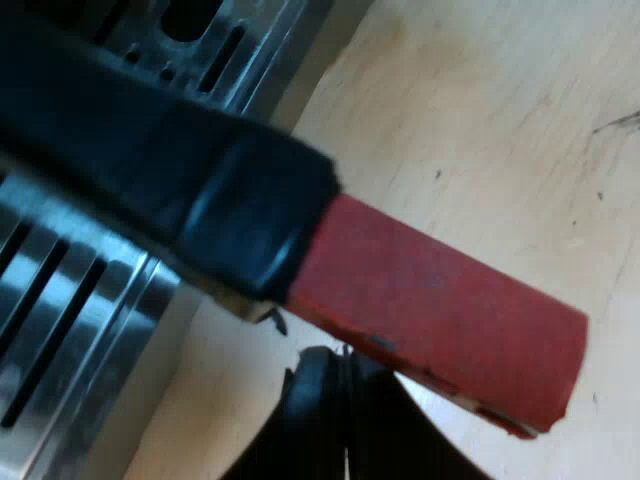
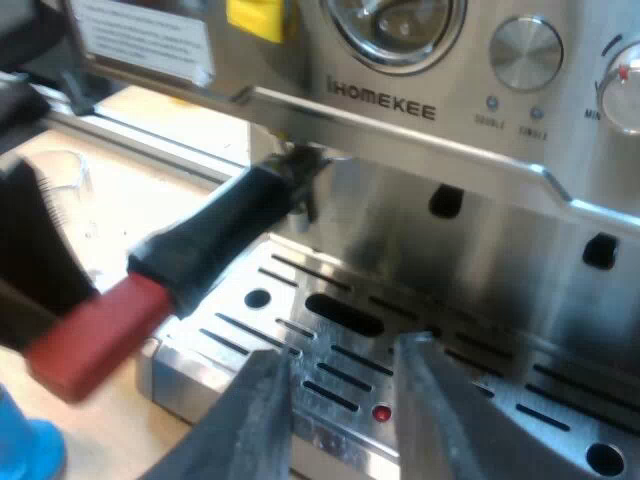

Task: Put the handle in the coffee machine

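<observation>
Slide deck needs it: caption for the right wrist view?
Right gripper open above the drip tray; holder's dark handle meets the espresso machine front, red end pointing away.

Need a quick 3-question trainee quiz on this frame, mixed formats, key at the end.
1. True or false: the right tool is open above the drip tray.
2. What colour is the free end of the handle? A blue, B red, C yellow.
3. Fill in: the brand printed on the front of the espresso machine reads ____.
Key: 1 true; 2 B; 3 iHOMEKEE.
</observation>
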Controlling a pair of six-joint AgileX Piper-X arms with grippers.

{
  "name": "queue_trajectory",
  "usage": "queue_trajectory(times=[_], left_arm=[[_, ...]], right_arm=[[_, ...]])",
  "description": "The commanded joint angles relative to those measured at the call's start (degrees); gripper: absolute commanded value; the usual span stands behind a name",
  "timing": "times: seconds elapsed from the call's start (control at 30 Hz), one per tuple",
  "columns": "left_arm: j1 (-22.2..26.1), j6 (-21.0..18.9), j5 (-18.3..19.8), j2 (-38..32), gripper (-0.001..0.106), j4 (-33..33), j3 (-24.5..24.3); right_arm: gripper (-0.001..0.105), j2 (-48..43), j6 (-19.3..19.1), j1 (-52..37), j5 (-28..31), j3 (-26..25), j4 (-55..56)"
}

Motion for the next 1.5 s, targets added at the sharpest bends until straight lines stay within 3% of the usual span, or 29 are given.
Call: queue_trajectory(times=[0.03,0.1,0.17,0.27,0.4,0.5,0.6,0.67,0.77,0.83,1.1,1.2,1.23,1.37,1.5], left_arm=[[-3.34,-0.72,9.33,-0.81,0.000,-6.69,-1.06],[-3.67,-0.62,9.33,-0.81,0.000,-8.15,-1.06],[-3.75,-0.62,9.33,-0.81,0.000,-10.09,-1.06],[-3.75,-0.62,9.20,-0.81,0.000,-10.82,-1.06],[-3.75,-0.87,6.96,-0.81,0.000,-5.75,-1.06],[-3.15,0.15,2.83,-0.81,0.005,0.44,-1.06],[-0.59,1.13,2.84,-0.81,0.028,4.10,-1.06],[2.58,1.13,2.84,-0.81,0.056,6.65,-1.06],[6.58,1.30,3.26,-1.29,0.083,9.40,-1.06],[8.87,1.53,3.49,-2.13,0.088,10.48,-1.06],[19.48,-1.79,3.16,-10.19,0.089,9.58,-1.06],[22.84,-5.32,0.35,-14.54,0.089,6.91,-1.74],[24.71,-9.79,-3.60,-17.59,0.089,3.89,-2.83],[26.22,-14.60,-5.44,-22.08,0.089,-1.93,-6.01],[26.21,-16.78,-5.44,-23.95,0.089,-4.77,-9.02]], right_arm=[[0.030,-1.84,0.13,-0.02,-0.69,-0.07,0.10],[0.034,-2.25,0.18,-0.02,-0.68,-0.07,0.10],[0.053,-2.48,0.18,-0.02,-0.83,-0.07,0.10],[0.072,-2.48,0.18,-0.02,-2.76,-0.07,0.10],[0.076,-2.48,0.18,-0.02,-3.22,-0.07,0.10],[0.076,-2.48,0.18,-0.02,-3.22,-0.07,0.10],[0.076,-2.48,0.18,-0.02,-3.22,-0.07,0.10],[0.076,-2.48,0.18,-0.02,-3.22,-0.07,0.10],[0.076,-2.48,0.18,-0.02,-3.22,-0.07,0.47],[0.076,-2.48,0.18,-0.02,-3.22,-0.07,0.82],[0.076,-2.33,1.81,-0.18,-3.97,-0.02,1.34],[0.076,-2.33,2.79,-0.62,-5.60,-0.18,1.65],[0.076,-2.33,9.36,-4.61,-16.50,-3.06,7.18],[0.076,-2.33,9.91,-9.23,-18.04,-7.14,11.88],[0.076,-2.33,9.91,-13.30,-18.67,-11.03,18.44]])
